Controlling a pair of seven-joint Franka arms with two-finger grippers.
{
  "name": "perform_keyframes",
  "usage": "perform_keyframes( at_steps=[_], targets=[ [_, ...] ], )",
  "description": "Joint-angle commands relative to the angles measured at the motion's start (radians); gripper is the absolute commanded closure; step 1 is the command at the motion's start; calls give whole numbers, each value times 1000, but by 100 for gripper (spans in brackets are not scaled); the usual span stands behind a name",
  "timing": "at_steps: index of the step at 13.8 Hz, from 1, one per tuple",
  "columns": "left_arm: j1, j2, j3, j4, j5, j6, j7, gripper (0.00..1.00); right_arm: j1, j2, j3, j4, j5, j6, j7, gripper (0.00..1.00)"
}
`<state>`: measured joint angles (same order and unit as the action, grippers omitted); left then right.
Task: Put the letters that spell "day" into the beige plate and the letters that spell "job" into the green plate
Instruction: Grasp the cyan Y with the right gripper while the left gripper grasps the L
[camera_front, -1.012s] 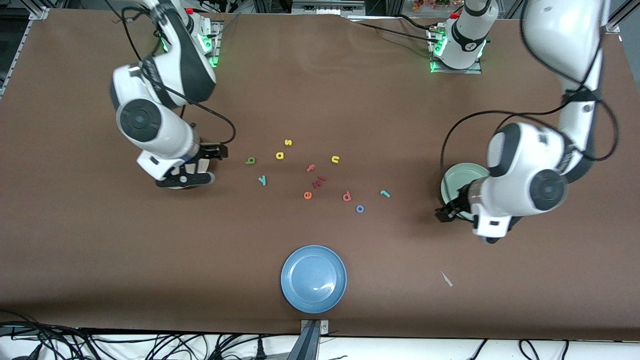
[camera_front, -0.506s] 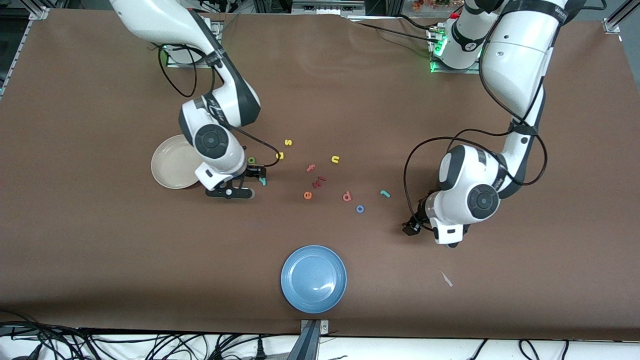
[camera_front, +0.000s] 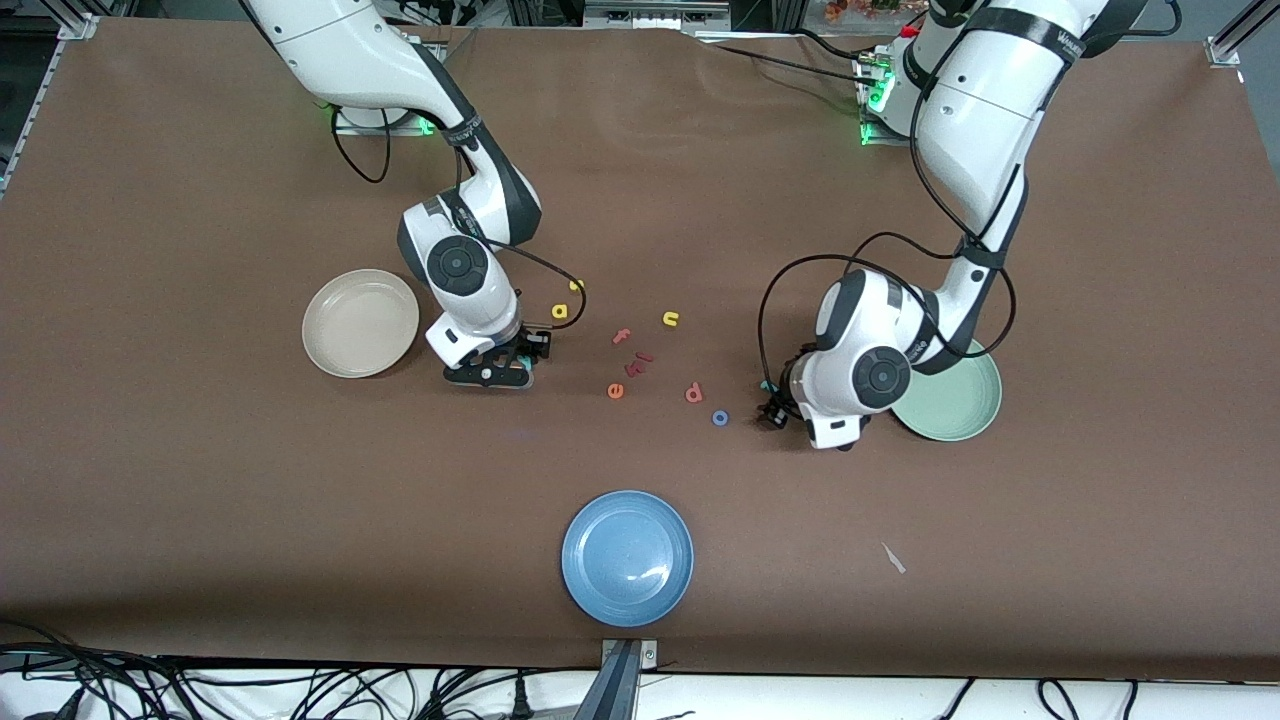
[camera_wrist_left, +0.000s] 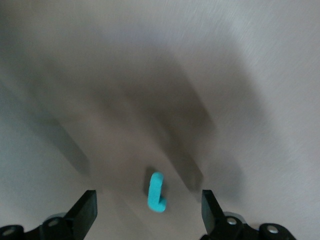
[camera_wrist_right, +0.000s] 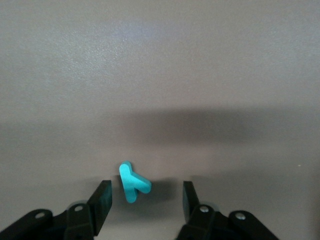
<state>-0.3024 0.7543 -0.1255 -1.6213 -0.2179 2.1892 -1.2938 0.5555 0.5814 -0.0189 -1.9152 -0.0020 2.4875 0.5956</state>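
Letters lie loose on the table (camera_front: 200, 480) between the two arms. Teal y (camera_wrist_right: 133, 183) lies flat between the fingers of the right claw (camera_wrist_right: 147, 200), nearer one finger and touching neither; its stem runs slantwise across the gap. That claw stands partly open, holding nothing. The right arm reaches down from its base with the wrist bent low, the claw (camera_front: 515, 362) pointing at the table just beside the beige plate (camera_front: 360, 323), which is empty.

Teal l (camera_wrist_left: 157, 192) lies flat between the fingers of the left claw (camera_wrist_left: 150, 210), near the middle of the gap, its long axis running along the claw's reach and its hook curled at the end toward the claw. The left claw is wide open, gripping nothing. The left arm folds down from its base, elbow high, its claw (camera_front: 772, 412) low over the table beside the green plate (camera_front: 960, 408), also empty, partly covered by the arm.

Salmon p (camera_front: 693, 394) and blue o (camera_front: 719, 418) lie close to the left claw, toward the right arm's end. Yellow a (camera_front: 560, 311) lies near the right claw. A blue plate (camera_front: 627, 557) sits empty, well apart from both claws.
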Motion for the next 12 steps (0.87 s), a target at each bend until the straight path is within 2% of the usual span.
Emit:
perform_keyframes(
  at_steps=[1, 4, 6, 9, 12],
  targets=[
    [2, -56, 1, -75, -31, 12, -5, 24, 29, 5, -7, -8, 11, 24, 10, 35],
    [11, -58, 1, -75, -31, 21, -4, 41, 27, 23, -9, -4, 10, 56, 9, 40],
    [8, -55, 1, -77, -31, 47, -5, 42, 26, 23, -10, -2, 5, 56, 7, 49],
    [5, -53, 1, -88, -37, 63, -5, 45, 27, 23, -10, -2, 4, 56, 6, 72],
    [-1, -47, 1, -89, -43, 104, -5, 51, 26, 12, -12, 4, 4, 51, -6, 84]
  ],
)
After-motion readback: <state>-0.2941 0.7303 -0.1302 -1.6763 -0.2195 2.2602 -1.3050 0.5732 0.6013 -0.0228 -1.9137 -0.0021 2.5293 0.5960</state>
